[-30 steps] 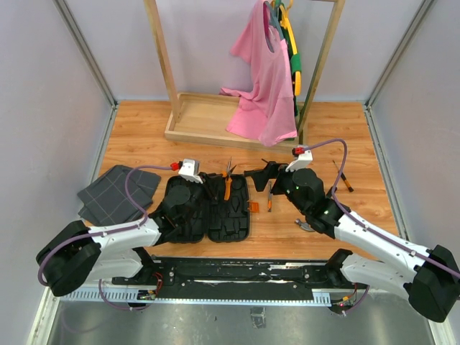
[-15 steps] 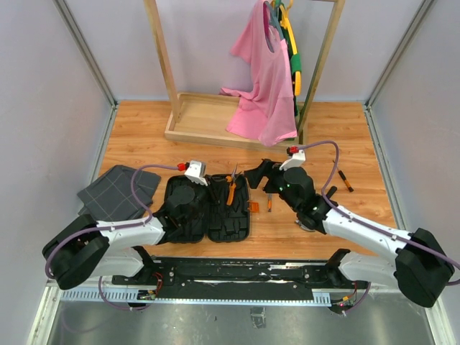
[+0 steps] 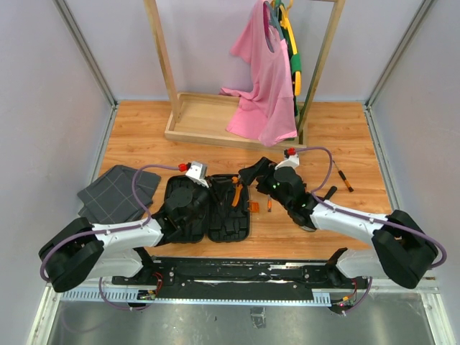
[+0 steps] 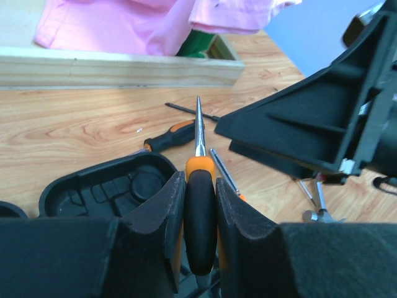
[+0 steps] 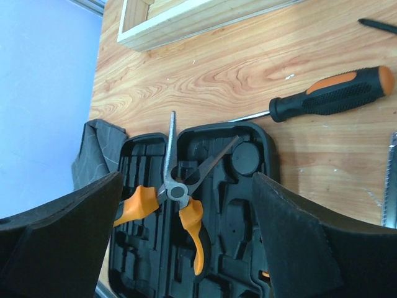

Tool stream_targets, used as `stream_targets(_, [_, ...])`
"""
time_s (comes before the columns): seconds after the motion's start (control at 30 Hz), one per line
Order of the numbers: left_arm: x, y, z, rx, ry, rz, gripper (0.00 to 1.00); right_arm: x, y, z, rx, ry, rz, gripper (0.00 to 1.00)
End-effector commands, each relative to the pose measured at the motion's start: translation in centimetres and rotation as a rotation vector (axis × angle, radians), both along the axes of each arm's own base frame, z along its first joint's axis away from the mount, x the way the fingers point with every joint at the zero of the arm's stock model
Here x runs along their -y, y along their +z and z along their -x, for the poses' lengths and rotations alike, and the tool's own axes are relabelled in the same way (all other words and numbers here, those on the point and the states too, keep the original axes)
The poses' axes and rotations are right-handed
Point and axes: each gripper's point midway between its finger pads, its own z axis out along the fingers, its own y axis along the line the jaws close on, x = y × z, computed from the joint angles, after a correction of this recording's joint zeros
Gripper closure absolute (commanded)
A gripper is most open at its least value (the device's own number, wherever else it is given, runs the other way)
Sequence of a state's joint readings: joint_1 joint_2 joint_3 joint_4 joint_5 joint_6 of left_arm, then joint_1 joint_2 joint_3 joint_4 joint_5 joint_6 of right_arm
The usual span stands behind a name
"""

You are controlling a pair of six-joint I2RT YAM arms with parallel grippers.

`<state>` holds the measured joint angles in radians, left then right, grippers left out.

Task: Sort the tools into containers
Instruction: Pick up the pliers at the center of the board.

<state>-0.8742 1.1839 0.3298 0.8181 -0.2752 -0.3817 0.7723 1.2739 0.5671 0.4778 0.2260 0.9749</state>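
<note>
The black tool case (image 3: 228, 224) lies open near the table's front edge, its moulded slots (image 5: 245, 214) facing up. My left gripper (image 3: 219, 191) is shut on one black-and-orange handle of the pliers (image 4: 200, 214) and holds them over the case. Their steel nose (image 5: 171, 146) is spread open and the other handle (image 5: 197, 233) hangs free. My right gripper (image 3: 249, 175) hovers open above the case's far right corner, its fingers (image 5: 68, 230) wide on either side of the pliers without touching them. A screwdriver (image 5: 329, 93) lies on the wood behind the case.
A dark grey grid fabric (image 3: 115, 192) lies left of the case. A wooden rack base (image 3: 205, 118) and a hanging pink shirt (image 3: 262, 86) stand at the back. Another screwdriver (image 3: 343, 178) and a small black bar (image 3: 330, 192) lie to the right.
My right gripper has swung left to above the case's corner and the pliers. The left gripper has carried the pliers slightly right over the case.
</note>
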Motion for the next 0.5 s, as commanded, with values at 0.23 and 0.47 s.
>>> stream_targets(0.23, [0.6,4.2,0.8,0.108,-0.038,0.115,0.99,-1.5,-0.8,-1.4,-0.065,-0.046,-0.211,0.18])
stream_targets(0.47, [0.6,4.1,0.8,0.104,-0.033,0.118,1.0,-2.2,-0.8,-2.3,-0.091,-0.023,-0.319,0.31])
